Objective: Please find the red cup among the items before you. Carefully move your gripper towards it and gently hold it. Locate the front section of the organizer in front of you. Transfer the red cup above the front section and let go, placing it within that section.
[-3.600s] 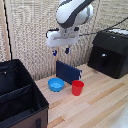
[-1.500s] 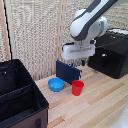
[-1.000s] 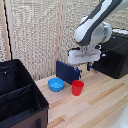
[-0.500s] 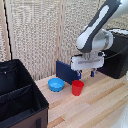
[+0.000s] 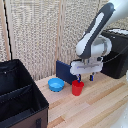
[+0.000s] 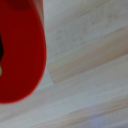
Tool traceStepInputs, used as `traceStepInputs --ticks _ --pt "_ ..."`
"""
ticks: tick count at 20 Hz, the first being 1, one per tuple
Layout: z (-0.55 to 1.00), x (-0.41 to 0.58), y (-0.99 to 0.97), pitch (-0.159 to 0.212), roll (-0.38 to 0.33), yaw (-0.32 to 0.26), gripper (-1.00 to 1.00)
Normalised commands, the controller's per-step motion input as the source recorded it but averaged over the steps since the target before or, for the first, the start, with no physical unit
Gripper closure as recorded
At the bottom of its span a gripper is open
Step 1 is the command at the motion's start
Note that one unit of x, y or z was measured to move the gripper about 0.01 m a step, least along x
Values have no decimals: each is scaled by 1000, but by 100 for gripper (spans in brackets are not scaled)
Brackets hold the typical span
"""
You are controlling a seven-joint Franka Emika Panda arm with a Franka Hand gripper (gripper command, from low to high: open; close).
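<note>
Wooden surface [image 5: 100, 102]: the pincer [image 5: 84, 77] has dropped right over the red cup [image 5: 77, 87], fingers apart, grasp looks imminent.

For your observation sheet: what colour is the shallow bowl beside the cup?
Blue: the bowl shows best in the exterior view.

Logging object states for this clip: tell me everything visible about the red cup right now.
The red cup is a small, bright red tumbler that looks like plastic, tapered, wider at the rim. It stands upright on the light wooden table, just to the exterior view's right of the blue bowl and apart from it. The end effector sits right above its rim, fingers reaching down at it; whether they touch the cup cannot be told. In the wrist view the cup fills one side as a blurred red mass.
</note>
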Motion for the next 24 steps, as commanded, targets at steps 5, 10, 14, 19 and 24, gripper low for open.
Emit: traceStepInputs --ticks 5,10,14,19,24 --pt "-406 -11 13 -77 -48 0 -100" --pt "-225 -60 78 -7 -81 0 -100" --pt "-179 -56 77 0 -83 8 100" --pt "-155 -43 54 0 -60 5 100" --pt "-39 -77 2 -3 -10 0 100"
